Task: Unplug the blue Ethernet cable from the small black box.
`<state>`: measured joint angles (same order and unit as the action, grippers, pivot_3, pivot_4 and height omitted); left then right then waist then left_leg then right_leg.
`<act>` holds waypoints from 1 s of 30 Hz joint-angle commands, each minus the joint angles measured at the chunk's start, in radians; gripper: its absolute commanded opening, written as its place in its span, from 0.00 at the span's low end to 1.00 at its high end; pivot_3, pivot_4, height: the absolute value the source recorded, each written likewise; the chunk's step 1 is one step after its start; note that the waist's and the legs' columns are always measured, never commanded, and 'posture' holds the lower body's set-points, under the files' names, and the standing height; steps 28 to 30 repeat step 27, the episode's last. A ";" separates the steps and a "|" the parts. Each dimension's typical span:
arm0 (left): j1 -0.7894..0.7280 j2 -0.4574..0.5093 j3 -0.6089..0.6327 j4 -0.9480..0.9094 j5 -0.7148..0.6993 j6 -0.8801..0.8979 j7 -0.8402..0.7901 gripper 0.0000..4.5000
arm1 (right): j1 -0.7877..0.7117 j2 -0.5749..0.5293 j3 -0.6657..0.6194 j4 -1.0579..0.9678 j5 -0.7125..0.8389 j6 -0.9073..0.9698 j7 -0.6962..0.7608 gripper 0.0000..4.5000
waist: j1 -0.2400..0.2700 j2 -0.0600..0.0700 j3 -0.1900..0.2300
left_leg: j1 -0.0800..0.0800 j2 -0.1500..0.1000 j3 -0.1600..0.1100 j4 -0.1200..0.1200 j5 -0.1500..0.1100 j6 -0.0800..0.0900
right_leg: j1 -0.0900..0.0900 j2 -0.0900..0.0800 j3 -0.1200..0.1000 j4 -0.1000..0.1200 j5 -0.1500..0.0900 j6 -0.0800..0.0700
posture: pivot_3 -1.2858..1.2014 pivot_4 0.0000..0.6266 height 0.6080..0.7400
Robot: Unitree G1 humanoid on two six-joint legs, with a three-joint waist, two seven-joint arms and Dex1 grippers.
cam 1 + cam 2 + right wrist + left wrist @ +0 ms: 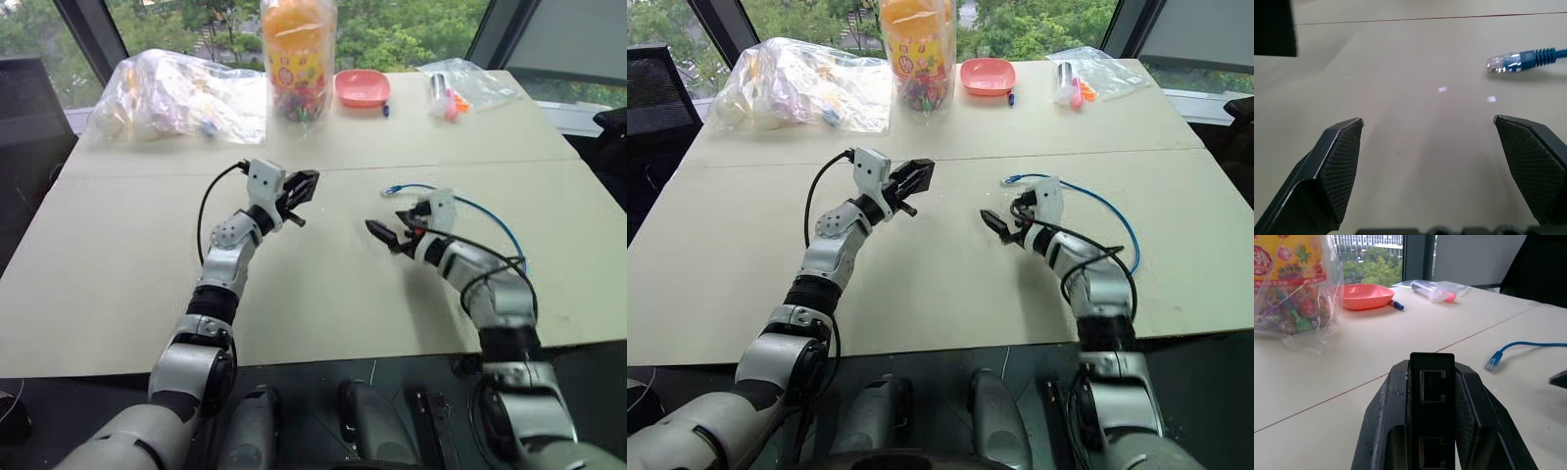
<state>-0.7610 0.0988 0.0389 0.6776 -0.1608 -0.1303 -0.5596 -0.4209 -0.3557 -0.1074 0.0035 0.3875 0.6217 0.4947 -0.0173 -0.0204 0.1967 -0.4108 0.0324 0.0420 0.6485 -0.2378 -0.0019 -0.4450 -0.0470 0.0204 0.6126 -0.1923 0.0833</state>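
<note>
Head view: your left gripper (306, 186) hovers above the tabletop (118, 264), fingers clamped on the small black box (297, 191); your right gripper (389, 233) sits low, fingers spread wide, empty. The blue Ethernet cable (490, 217) lies unplugged on the tabletop beside the right arm, well apart from the box. Left wrist view: box pinched between both fingers (1381, 421), two bare ports facing out, the cable's plug (1492, 362) lying off to one side. Right wrist view: fingers (1339, 161) wide apart, plug just beyond them.
</note>
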 commanded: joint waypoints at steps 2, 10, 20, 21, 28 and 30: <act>-0.029 -0.005 0.000 0.042 0.009 -0.050 0.010 0.23 | 0.028 -0.015 -0.035 -0.185 0.035 0.025 -0.027 1.00 | 0.000 0.000 0.000 | 0.002 0.000 0.000 0.001 0.000 0.000 | 0.001 0.001 0.000 0.000 -0.001 -0.004 | 0.52 0.24 1.00; -0.038 0.013 0.005 0.096 0.015 -0.070 -0.001 0.99 | 0.045 -0.006 -0.061 -0.195 0.017 -0.016 -0.088 1.00 | 0.003 -0.001 0.000 | 0.001 0.000 0.000 0.001 0.000 0.000 | 0.001 0.000 0.000 -0.001 -0.001 -0.004 | 0.52 0.24 1.00; 0.100 0.162 0.113 -0.507 -0.235 0.479 -0.004 1.00 | 0.089 -0.010 -0.113 -0.252 0.066 -0.093 -0.066 1.00 | -0.004 -0.001 0.000 | 0.001 0.001 0.000 0.000 0.000 0.000 | 0.001 0.000 0.000 0.000 0.000 -0.001 | 0.52 0.24 1.00; 0.131 0.187 0.131 -0.583 -0.257 0.543 0.017 1.00 | 0.101 -0.016 -0.120 -0.262 0.074 -0.094 -0.062 1.00 | -0.004 0.000 0.000 | 0.001 0.001 -0.001 0.000 0.000 0.000 | 0.001 0.001 0.000 0.000 0.000 -0.001 | 0.52 0.24 1.00; 0.332 0.287 0.170 -0.963 -0.320 0.809 0.132 1.00 | 0.172 -0.045 -0.139 -0.332 0.106 -0.083 -0.039 1.00 | -0.002 0.000 0.000 | 0.002 0.001 -0.001 0.000 0.000 0.000 | 0.002 0.000 0.000 0.000 -0.002 -0.004 | 0.52 0.24 1.00; 0.332 0.287 0.170 -0.963 -0.320 0.809 0.132 1.00 | 0.172 -0.045 -0.139 -0.332 0.106 -0.083 -0.039 1.00 | -0.002 0.000 0.000 | 0.002 0.001 -0.001 0.000 0.000 0.000 | 0.002 0.000 0.000 0.000 -0.002 -0.004 | 0.52 0.24 1.00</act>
